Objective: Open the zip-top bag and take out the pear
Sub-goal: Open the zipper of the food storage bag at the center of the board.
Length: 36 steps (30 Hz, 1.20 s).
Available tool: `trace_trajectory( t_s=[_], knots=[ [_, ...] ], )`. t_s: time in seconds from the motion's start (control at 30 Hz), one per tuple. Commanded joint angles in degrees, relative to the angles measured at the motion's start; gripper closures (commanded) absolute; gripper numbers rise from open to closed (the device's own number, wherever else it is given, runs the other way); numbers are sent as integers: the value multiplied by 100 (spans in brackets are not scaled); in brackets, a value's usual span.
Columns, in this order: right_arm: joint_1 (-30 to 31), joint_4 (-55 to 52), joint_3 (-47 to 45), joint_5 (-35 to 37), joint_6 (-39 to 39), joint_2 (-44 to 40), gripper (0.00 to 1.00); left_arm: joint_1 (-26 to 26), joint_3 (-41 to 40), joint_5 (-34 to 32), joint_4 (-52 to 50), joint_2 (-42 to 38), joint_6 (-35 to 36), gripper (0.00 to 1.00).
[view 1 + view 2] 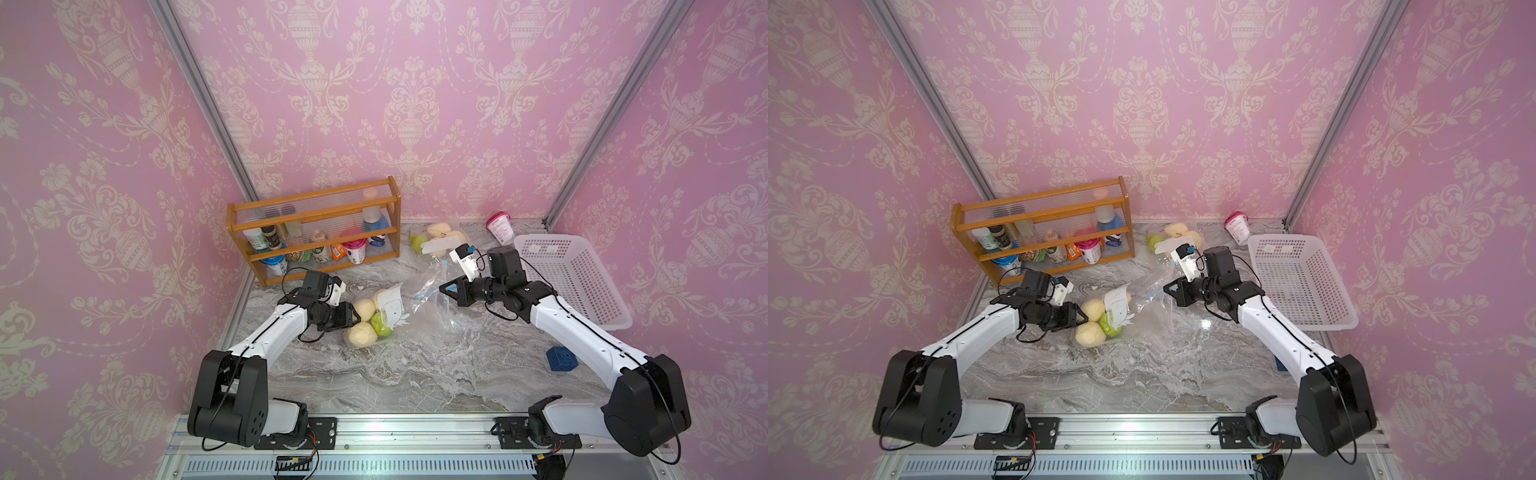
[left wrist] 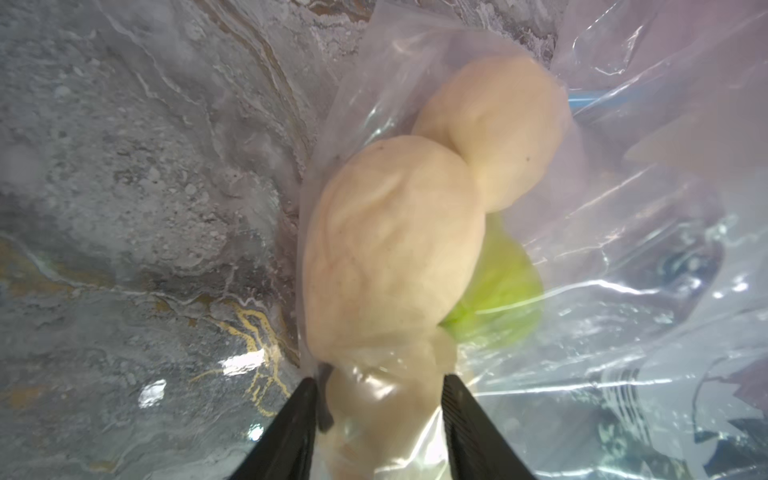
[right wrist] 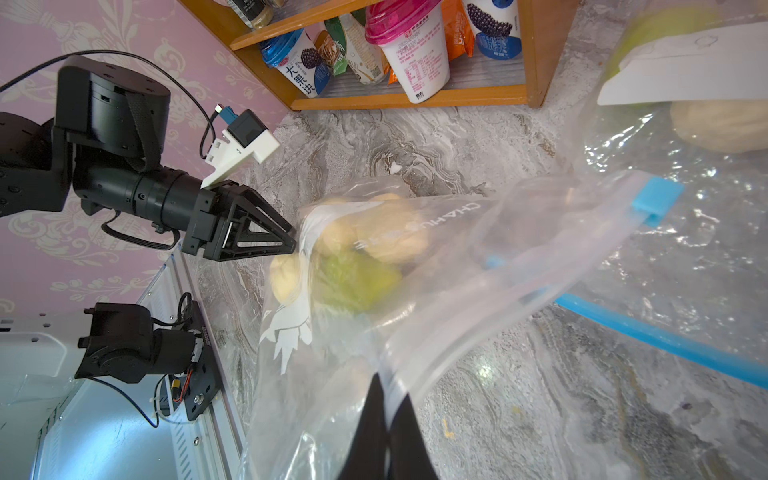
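A clear zip-top bag (image 1: 419, 297) lies mid-table in both top views. It holds several pale yellow lumpy fruits (image 1: 362, 333) and one green fruit (image 1: 381, 325); I cannot tell which is the pear. My left gripper (image 1: 358, 318) is at the bag's closed end. In the left wrist view its jaws (image 2: 378, 386) press through the plastic on both sides of a pale fruit (image 2: 386, 415). My right gripper (image 1: 443, 286) is shut on the film at the bag's mouth (image 3: 386, 399) and holds it raised. The blue zip slider (image 3: 656, 199) hangs beside it.
A wooden rack (image 1: 316, 220) of cups and jars stands at the back left. A second bag of fruit (image 1: 436, 243) and a pink-lidded cup (image 1: 500, 226) lie at the back. A white basket (image 1: 569, 282) sits at the right, with a blue cube (image 1: 561, 359) near it.
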Motion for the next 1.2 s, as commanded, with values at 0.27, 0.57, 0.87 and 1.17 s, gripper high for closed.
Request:
trace_trajectory(
  t_s=[0.27,0.57,0.87,1.17],
  knots=[
    [53,696,-201,-401,547,69,100,28,611,-437,-608,-915,359,100],
    [289,2923,-867,-825,1762,487,100,103,1292,-1774,-979,-1166,831,100],
    [792,4280,-931,-543,2679,1331,100,299,1359,-2833,-695,-777,867,100],
    [912,8439,-1028,-1485,5137,2120,100,756,1224,-2974,-385,-393,840,100]
  ],
)
